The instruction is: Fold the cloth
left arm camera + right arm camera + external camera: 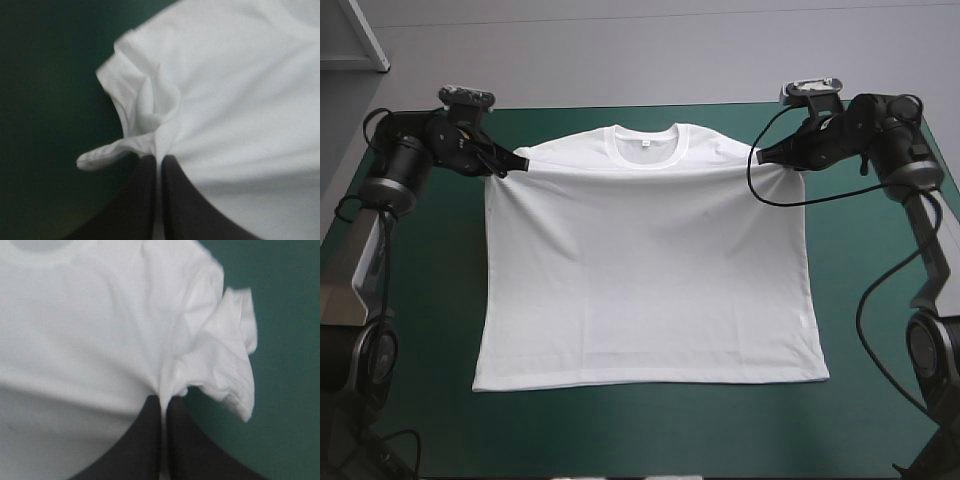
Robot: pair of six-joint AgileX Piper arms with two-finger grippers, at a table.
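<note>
Over the teal-green surface (420, 300): the T-shirt (645, 290) is held up spread between both claws, collar (645, 146) toward the far edge, hem (650, 383) toward the near edge.
Left claw (504, 169): clenched on the T-shirt where the left-side sleeve (102, 157) meets the body, black fingers all but meeting with cloth pinched between them.
Right claw (761, 157): clenched on the T-shirt at the matching spot on the other side; the right-side sleeve (232, 365) sits bunched just beside the fingers.
Tension: a taut line runs across the chest between the two claws, so the top part is pulled and lifted high.
Handling: light, soft and limp by the look of it; it will likely sag and crease wherever unsupported, and thin cloth may slip from a shallow pinch.
Where to hold: the two shoulder points already taken seem sound for carrying the top toward the hem.
Obstacles: none that I can see near the shirt; the loose sleeves may tuck under during a fold.
</note>
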